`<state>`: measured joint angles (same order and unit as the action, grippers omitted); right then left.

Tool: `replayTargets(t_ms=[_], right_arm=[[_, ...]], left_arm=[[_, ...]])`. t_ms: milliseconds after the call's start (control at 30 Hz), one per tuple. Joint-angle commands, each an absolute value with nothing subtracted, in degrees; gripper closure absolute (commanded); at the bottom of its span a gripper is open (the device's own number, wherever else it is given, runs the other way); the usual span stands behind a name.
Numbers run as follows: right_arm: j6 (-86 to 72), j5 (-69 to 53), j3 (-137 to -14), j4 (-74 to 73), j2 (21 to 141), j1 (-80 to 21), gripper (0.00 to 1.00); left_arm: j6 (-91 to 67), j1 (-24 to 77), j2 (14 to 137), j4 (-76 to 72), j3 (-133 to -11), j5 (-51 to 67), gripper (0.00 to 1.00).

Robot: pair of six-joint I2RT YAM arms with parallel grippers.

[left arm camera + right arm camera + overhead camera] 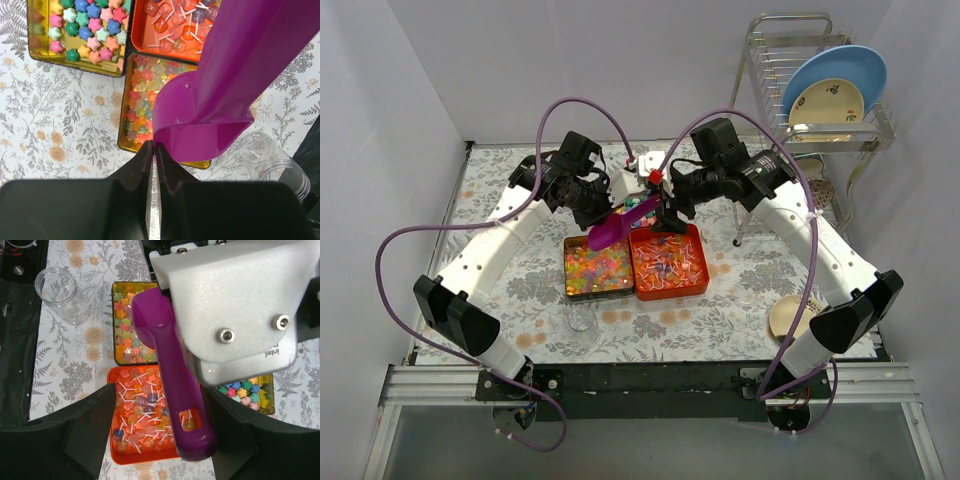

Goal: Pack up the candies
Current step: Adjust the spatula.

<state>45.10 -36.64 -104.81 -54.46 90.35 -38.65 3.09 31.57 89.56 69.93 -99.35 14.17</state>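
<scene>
Nearest the arm bases: a clear jar stands upright on the table, mouth open, just in front of the gold tin. Probably parked there so a scoopful has a short trip.

The candies are all unpacked. Star candies fill that tin, and lollipops fill the orange tray touching its side.

The purple scoop hangs in the air above both, bowl over the tin and handle over the tray. The left gripper has its fingers pressed together on the thin rim of the bowl, so it looks like the only thing carrying the scoop. The right gripper has its fingers wide apart either side of the handle, not touching it.

Reads as a handover: a rim pinch is no good for digging, so the right takes the handle.

Further back, a second tin holds pastel stars, mostly hidden under the wrists from above. A dish rack with plates sits far right, out of play.
</scene>
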Motion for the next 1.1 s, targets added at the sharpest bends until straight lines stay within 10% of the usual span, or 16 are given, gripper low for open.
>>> replayTargets(t_ms=[0,567,833,1067], right_arm=[[41.66,-40.17,-102.48,-48.78,88.15,-39.02,0.25],[42.27,-41.05,-100.73,-50.54,88.60,-39.02,0.98],[41.49,-39.20,-95.63,-50.45,82.10,-35.51,0.99],[27.53,-41.83,-86.41,-39.39,72.52,-33.05,0.99]], left_arm=[[2.11,32.25,89.38,69.70,-101.78,16.08,1.00],[-2.02,32.08,87.81,66.45,-100.38,16.53,1.00],[-14.12,19.81,71.05,42.95,-80.71,25.01,0.42],[-36.88,15.04,62.41,29.19,-63.65,38.72,0.18]])
